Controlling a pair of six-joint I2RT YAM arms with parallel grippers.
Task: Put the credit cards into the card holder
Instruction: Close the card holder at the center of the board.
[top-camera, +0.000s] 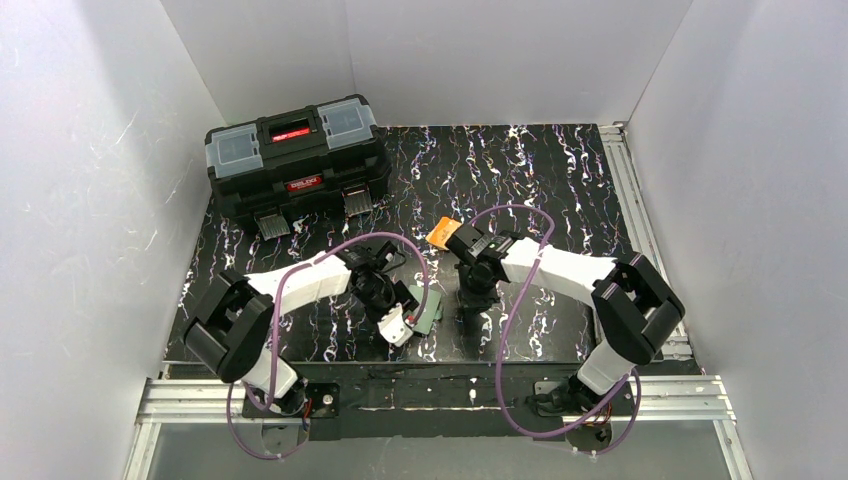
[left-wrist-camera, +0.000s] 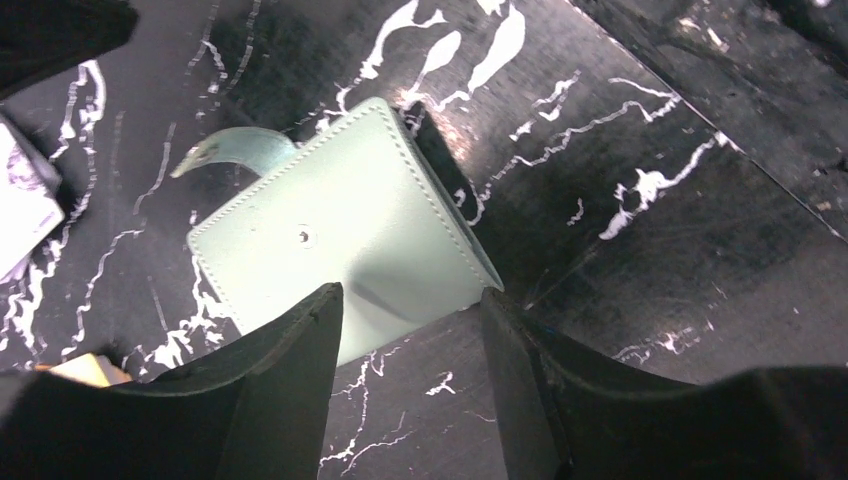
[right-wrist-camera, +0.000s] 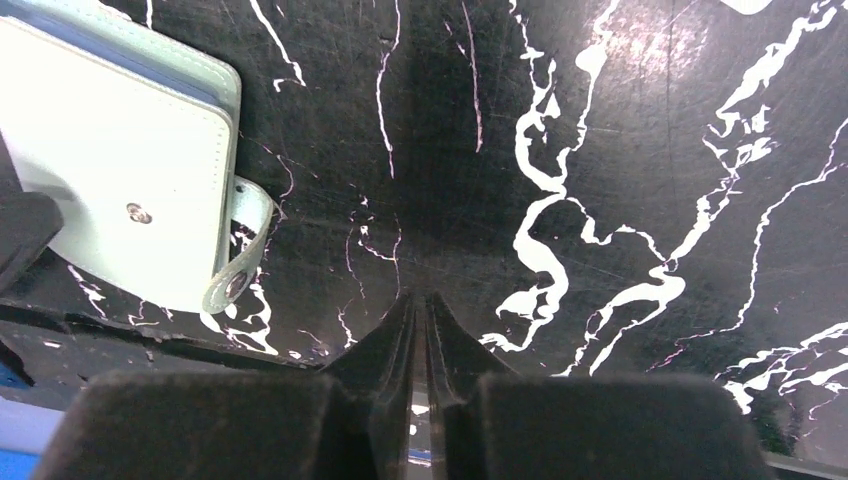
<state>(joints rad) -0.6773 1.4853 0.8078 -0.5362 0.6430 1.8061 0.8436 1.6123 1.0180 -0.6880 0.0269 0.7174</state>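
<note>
The card holder (left-wrist-camera: 340, 235) is a mint-green wallet lying closed on the black marbled table, its snap tab (left-wrist-camera: 235, 150) sticking out loose. My left gripper (left-wrist-camera: 410, 305) is open over its near edge: one finger (left-wrist-camera: 290, 350) overlaps the cover and the other (left-wrist-camera: 510, 340) stands at a corner. From above, the card holder (top-camera: 431, 313) sits between both grippers. The orange credit card (top-camera: 443, 234) lies flat further back. My right gripper (right-wrist-camera: 420, 298) is shut on nothing, just right of the card holder (right-wrist-camera: 120, 170). A white patch (left-wrist-camera: 22, 205) may be the white card.
A big black toolbox (top-camera: 295, 165) with grey latches stands at the back left. White walls close in the table on three sides. A metal rail (top-camera: 640, 220) runs along the right edge. The right arm's body (top-camera: 560, 265) reaches in from the right.
</note>
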